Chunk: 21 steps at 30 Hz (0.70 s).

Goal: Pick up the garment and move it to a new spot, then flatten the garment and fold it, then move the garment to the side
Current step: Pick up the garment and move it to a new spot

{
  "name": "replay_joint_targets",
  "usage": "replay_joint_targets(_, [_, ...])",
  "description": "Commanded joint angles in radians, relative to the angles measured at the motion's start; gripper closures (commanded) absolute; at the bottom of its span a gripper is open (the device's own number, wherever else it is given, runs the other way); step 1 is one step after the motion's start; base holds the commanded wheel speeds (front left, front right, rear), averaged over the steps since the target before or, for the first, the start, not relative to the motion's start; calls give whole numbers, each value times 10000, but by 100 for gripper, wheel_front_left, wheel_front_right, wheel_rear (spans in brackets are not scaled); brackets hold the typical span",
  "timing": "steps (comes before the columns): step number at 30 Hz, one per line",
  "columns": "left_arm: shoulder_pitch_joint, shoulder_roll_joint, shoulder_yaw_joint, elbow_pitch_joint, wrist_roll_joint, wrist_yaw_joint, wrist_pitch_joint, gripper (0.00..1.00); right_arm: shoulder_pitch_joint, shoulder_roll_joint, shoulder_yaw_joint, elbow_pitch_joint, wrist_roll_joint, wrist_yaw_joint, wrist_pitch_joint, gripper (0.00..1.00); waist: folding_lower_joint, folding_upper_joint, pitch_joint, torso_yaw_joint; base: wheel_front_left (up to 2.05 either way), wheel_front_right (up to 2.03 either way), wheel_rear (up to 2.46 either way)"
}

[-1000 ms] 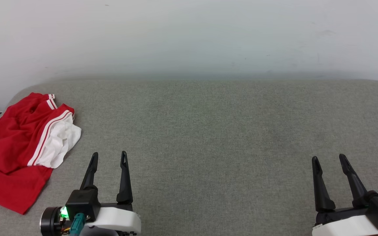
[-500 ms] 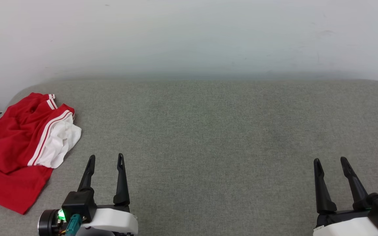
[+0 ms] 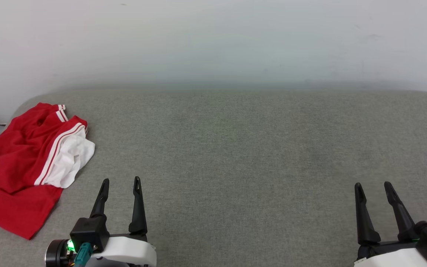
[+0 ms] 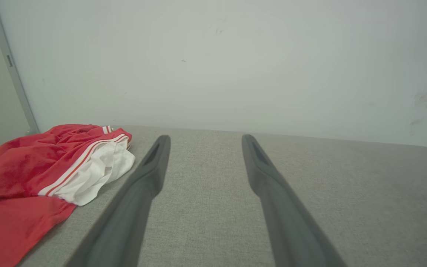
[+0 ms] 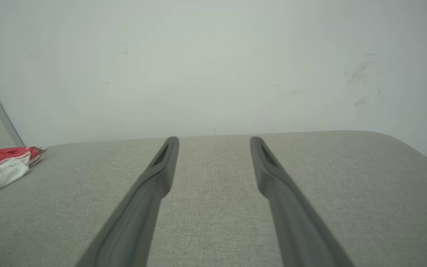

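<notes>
The garment (image 3: 24, 167) lies in a crumpled heap on the far left corner of the grey mat (image 3: 235, 148). It is mostly red. A white part with red and white stripes along it sticks out on the side that faces the middle of the mat. One red flap reaches down toward the near edge of the mat.

The left gripper (image 3: 121, 180) is over the near edge of the mat, on its left part. It is near the white part of the garment but does not touch it. Its two dark fingers stand apart and hold nothing. A small green light (image 3: 70, 244) glows at its base.

The right gripper (image 3: 372, 184) is over the near edge of the mat at its right end, well apart from the garment. Its fingers are spread apart too, with bare mat between them.

A pale wall (image 3: 213, 37) rises behind the far edge of the mat. It has a few faint smudges above the right end of the mat.
</notes>
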Motion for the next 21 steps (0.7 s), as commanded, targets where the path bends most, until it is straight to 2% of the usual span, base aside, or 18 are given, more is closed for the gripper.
replay_joint_targets(1, [26, -11, 10, 33, -67, -26, -28, 0, 80, 16, 36, 16, -18, -3, -35, 0, 0, 0, 4, 91, 0, 0, 0])
replay_joint_targets(15, [7, -10, 178, 206, -181, 18, -28, 0, 142, 16, 236, -51, -277, -3, -32, 0, 0, 0, 93, 1277, 0, 0, 0])
replay_joint_targets(21, [-5, -12, 255, 304, -280, 27, -28, 0, 105, 16, 294, -108, -422, -3, -32, 0, 0, 0, 167, 2034, 0, 0, 0])
